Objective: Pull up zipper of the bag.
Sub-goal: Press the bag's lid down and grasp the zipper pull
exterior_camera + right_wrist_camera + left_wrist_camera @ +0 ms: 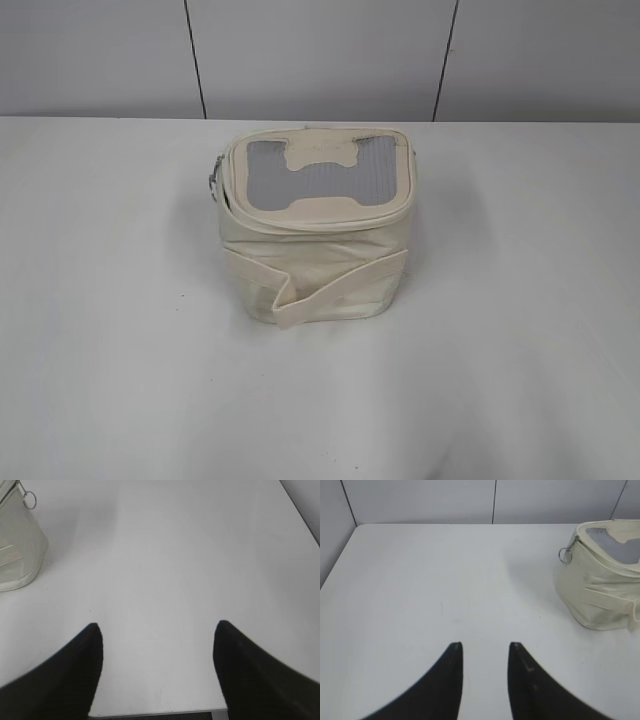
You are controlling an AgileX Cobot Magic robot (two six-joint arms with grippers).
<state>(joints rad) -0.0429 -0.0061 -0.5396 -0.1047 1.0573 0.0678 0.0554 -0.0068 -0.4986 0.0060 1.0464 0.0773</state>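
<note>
Standing near the middle of the white table (pixel 120 300), toward its far half, the bag (pixel 315 270) is a small boxy cream-beige fabric piece. Its lid carries a bone-shaped grey mesh panel (pixel 262 180), and faint marks on the lid may be lettering but are too small to read. No other brand, label or writing can be made out anywhere on the bag or table. A flat cream strap (pixel 330 285) runs across the near side wall, sagging in a fold left of the middle.

The zipper (pixel 315 222) follows the lid rim as a cream track. At the bag's left end a silver metal pull (pixel 565 554) with a round ring hangs from it, and the right wrist view shows a second ring pull (pixel 29 499) at the bag's other end.

Neither arm appears in the exterior view. In the left wrist view, the left gripper (pixel 486 646) hangs over bare table, well apart from the bag, which lies to its far right; its dark jaws stand partly apart with nothing between them. In the right wrist view, the right gripper (pixel 157 626) sits near the table's near edge, its jaws spread wide and empty, with the bag at its far left. A pale panelled wall (pixel 320 55) stands behind the table.
</note>
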